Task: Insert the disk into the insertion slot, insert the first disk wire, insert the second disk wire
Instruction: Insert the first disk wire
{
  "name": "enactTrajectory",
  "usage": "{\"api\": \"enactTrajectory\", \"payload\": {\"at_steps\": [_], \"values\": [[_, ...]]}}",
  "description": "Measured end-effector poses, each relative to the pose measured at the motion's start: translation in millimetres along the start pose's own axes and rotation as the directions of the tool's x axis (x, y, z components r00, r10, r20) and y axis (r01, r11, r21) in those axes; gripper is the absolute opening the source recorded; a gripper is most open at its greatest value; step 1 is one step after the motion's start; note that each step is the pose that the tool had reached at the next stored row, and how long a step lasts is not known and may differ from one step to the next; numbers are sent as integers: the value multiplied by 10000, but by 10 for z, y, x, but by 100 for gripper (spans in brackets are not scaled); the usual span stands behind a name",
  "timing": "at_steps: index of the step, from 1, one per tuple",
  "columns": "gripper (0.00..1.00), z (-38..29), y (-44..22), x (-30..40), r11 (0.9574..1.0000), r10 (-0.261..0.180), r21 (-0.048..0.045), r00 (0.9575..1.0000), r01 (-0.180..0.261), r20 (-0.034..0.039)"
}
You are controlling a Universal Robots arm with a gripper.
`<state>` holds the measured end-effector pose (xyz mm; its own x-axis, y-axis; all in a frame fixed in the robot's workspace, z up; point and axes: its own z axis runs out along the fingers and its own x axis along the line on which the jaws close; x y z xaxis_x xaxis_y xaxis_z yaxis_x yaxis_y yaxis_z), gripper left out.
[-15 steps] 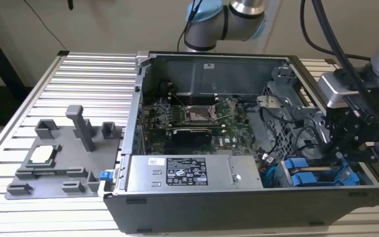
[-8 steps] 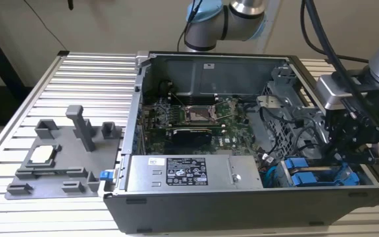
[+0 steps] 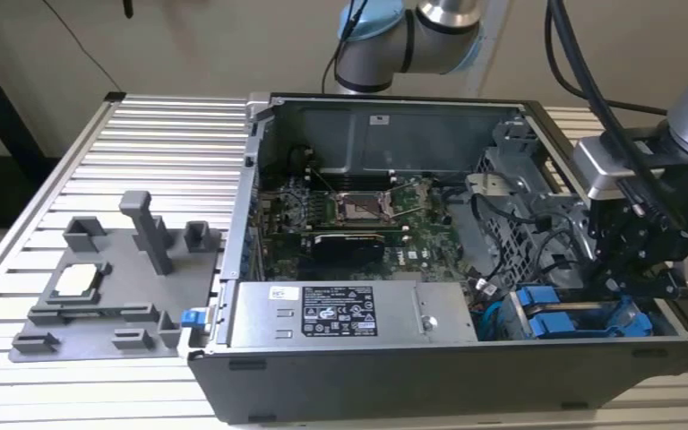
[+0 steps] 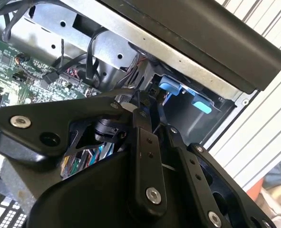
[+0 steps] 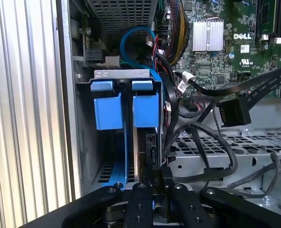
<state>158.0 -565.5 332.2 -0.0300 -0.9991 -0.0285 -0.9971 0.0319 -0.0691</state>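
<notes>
An open black computer case (image 3: 440, 376) lies on a slatted aluminium table (image 3: 165, 143). The black gripper (image 3: 619, 287) reaches down into the case's near corner at the exterior view's right. There stands the insertion slot (image 5: 121, 74), a grey sheet-metal bay with perforated walls.

In the first wrist view, 2 blue-framed drives sit side by side in that cage. The disk (image 5: 145, 111), a flat metal hard drive in a bright blue plastic frame, is seated in the slot with its dark edge facing the gripper (image 5: 158, 183). The other blue-framed drive (image 5: 107, 111) sits just beside it, next to the case wall.

The gripper is lined up with the disk's edge and very near it. A looping black cable (image 5: 202, 142) runs down to the gripper's tip. I cannot tell whether the gripper is clamped on the cable's end or merely close to it. In the second wrist view the gripper (image 4: 155, 124) points at the same blue-tabbed bay.

A thin light-blue cable (image 5: 130, 38) curves above the cage. The green motherboard (image 3: 356, 210) fills the case's middle. A big grey box with a black-and-white sticker (image 3: 332, 313) lies along the near wall. A grey plastic fixture tray (image 3: 93, 296) rests on the table at the exterior view's left, well apart from the case.
</notes>
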Motion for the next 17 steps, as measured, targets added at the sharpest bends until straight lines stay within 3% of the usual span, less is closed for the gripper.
{"api": "enactTrajectory", "payload": {"at_steps": [5, 6, 8, 17], "values": [[20, 3, -1, 0, 10000, -1, 0, 10000, 1, 5], [27, 1, -1, 0, 10000, -1, -2, 10000, 1, -4], [27, -27, -2, -1, 10000, -2, -21, 10000, 2, -27], [27, -342, -24, -10, 10000, -10, -35, 10000, 10, -93]]}}
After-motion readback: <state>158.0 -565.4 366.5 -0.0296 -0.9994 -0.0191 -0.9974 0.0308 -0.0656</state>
